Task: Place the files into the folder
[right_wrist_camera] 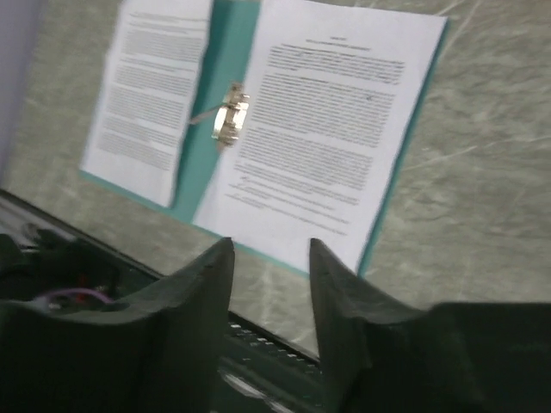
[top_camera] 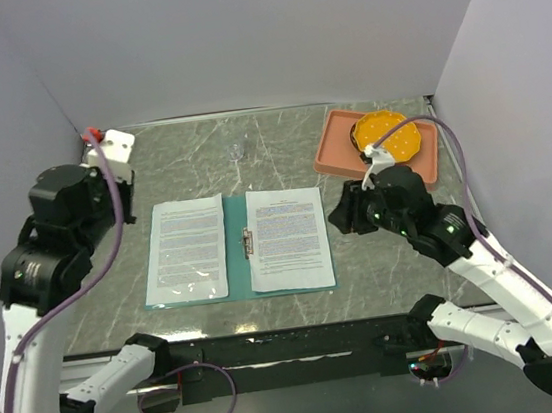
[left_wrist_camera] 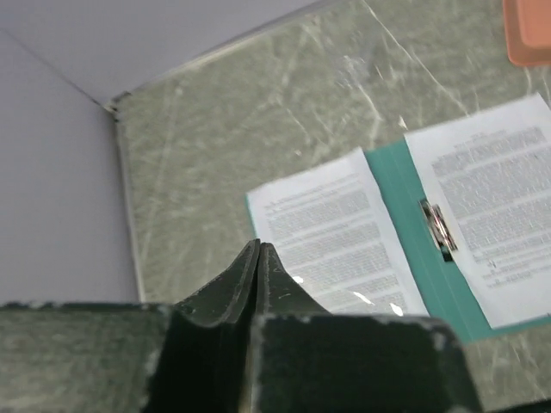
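The teal folder (top_camera: pixel 240 271) lies open and flat on the marble table, with a metal clip (top_camera: pixel 248 242) at its spine. One white printed sheet (top_camera: pixel 186 248) lies on its left half and another (top_camera: pixel 288 237) on its right half. My left gripper (top_camera: pixel 127 207) is shut and empty, held high to the left of the folder. In the left wrist view its tips (left_wrist_camera: pixel 258 245) meet over the left sheet (left_wrist_camera: pixel 331 232). My right gripper (top_camera: pixel 342 213) is open and empty just right of the right sheet. In the right wrist view (right_wrist_camera: pixel 270 245) it is above the near edge of that sheet (right_wrist_camera: pixel 331 129).
A salmon-pink tray (top_camera: pixel 328 150) holding an orange round object (top_camera: pixel 388 132) stands at the back right, behind my right arm. A white and red fitting (top_camera: pixel 107 142) sits on my left wrist. A small clear item (top_camera: pixel 239 151) lies behind the folder. Grey walls close three sides.
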